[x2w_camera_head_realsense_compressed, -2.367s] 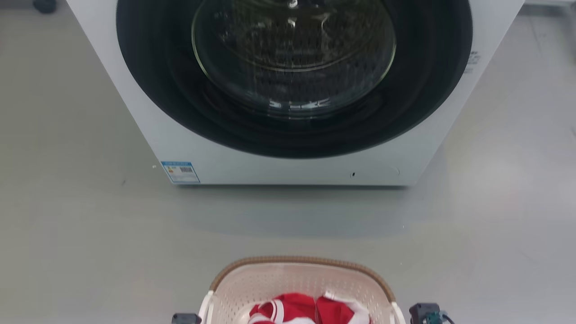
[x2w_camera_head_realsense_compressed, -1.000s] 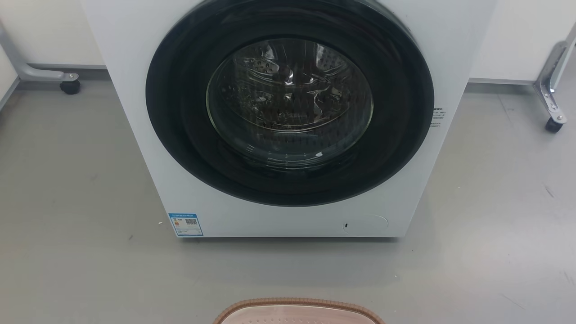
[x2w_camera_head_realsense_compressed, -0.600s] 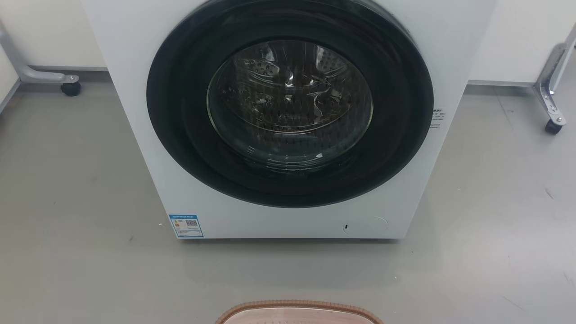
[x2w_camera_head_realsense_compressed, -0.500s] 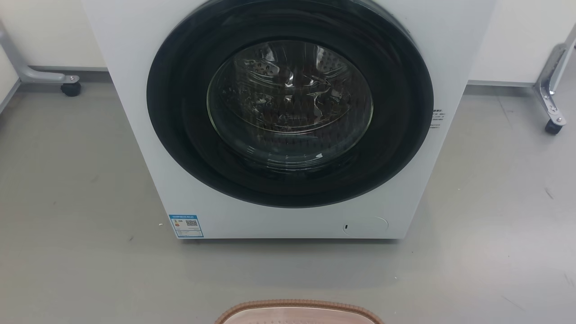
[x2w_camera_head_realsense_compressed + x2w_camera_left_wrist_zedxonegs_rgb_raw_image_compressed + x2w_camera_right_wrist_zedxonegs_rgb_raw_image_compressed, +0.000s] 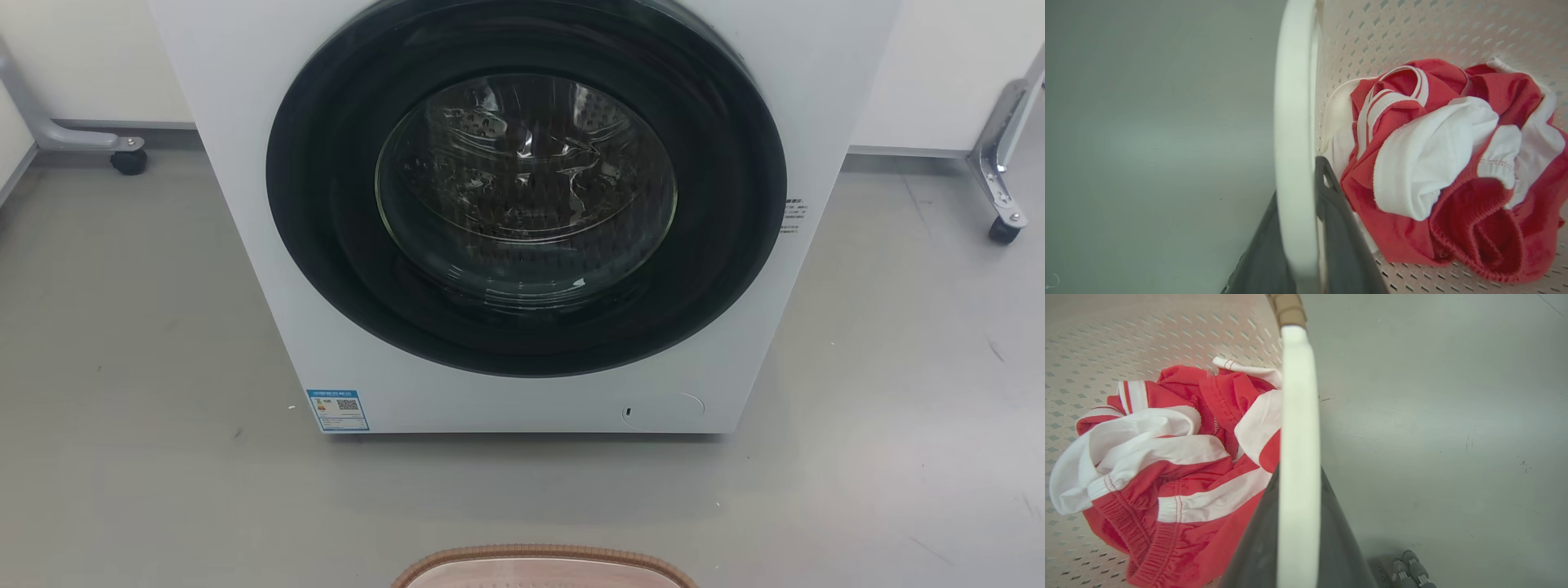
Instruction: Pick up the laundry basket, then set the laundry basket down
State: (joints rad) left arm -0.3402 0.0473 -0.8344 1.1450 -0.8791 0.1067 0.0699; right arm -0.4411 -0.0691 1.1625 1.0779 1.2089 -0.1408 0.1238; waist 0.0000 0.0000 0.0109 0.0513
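Soft, even indoor light is spread over the grey floor (image 5: 122, 327). A faint shadow is cast in front of the washer (image 5: 522, 400), and bright reflections are seen on its glass door (image 5: 526, 180). In both wrist views the white handle (image 5: 1294, 143) of the laundry basket (image 5: 1433, 28) is rendered blurred and glaring near the lens; its slight bowing may be wide-angle distortion.

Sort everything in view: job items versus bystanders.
Job: laundry basket; left gripper, clamping the left handle; right gripper, clamping the right handle.
Bystanders: washer; red-and-white clothes inside the basket; wheeled frame legs; floor.
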